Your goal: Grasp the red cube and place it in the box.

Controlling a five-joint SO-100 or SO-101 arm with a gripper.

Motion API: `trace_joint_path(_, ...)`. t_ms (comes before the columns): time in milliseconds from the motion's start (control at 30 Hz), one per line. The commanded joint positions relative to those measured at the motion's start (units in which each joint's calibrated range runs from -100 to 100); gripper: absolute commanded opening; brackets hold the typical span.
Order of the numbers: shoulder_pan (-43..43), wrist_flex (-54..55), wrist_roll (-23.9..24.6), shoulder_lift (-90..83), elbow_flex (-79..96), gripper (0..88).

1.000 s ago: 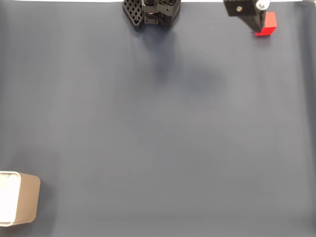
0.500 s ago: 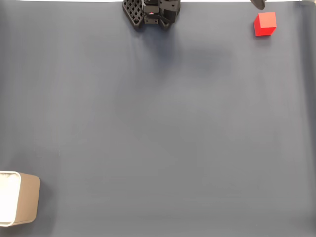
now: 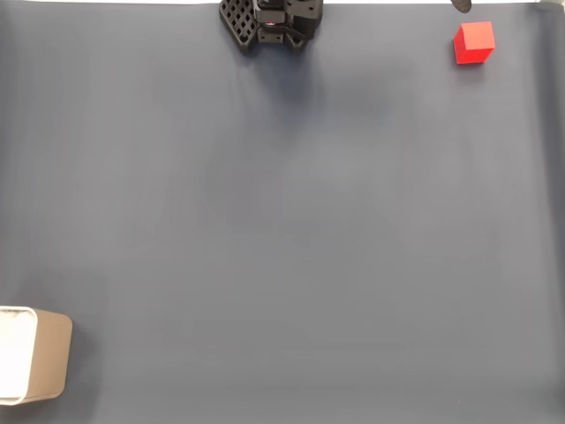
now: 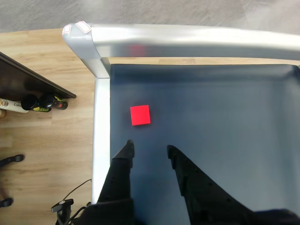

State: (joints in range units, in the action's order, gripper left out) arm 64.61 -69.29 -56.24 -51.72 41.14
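Observation:
The red cube (image 3: 474,42) lies on the dark mat at the far top right of the fixed view, with nothing touching it. In the wrist view the red cube (image 4: 140,115) sits a short way beyond my gripper (image 4: 149,150) and slightly left of its gap. The black jaws are open with only bare mat between them. A dark tip of the gripper (image 3: 461,4) pokes in at the top edge of the fixed view, just above the cube. The box (image 3: 40,355), tan outside and white inside, stands at the bottom left corner, cut by the frame edge.
The arm's black base (image 3: 272,22) sits at the top middle of the mat. In the wrist view a silver table rim (image 4: 101,122) runs close to the cube on its left and far side, with wooden floor beyond.
One second ago the gripper stood over the cube and hid part of it. It has since drawn back past the top edge, leaving the cube uncovered in the same spot.

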Motion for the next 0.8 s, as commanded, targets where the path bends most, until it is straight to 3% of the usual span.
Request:
trace_joint_path(0,0.7,1.0,-1.2,-1.9,-0.1,19.3)
trace_joint_path(767,0.9,6.1,0.8,-3.1,2.9,24.7)
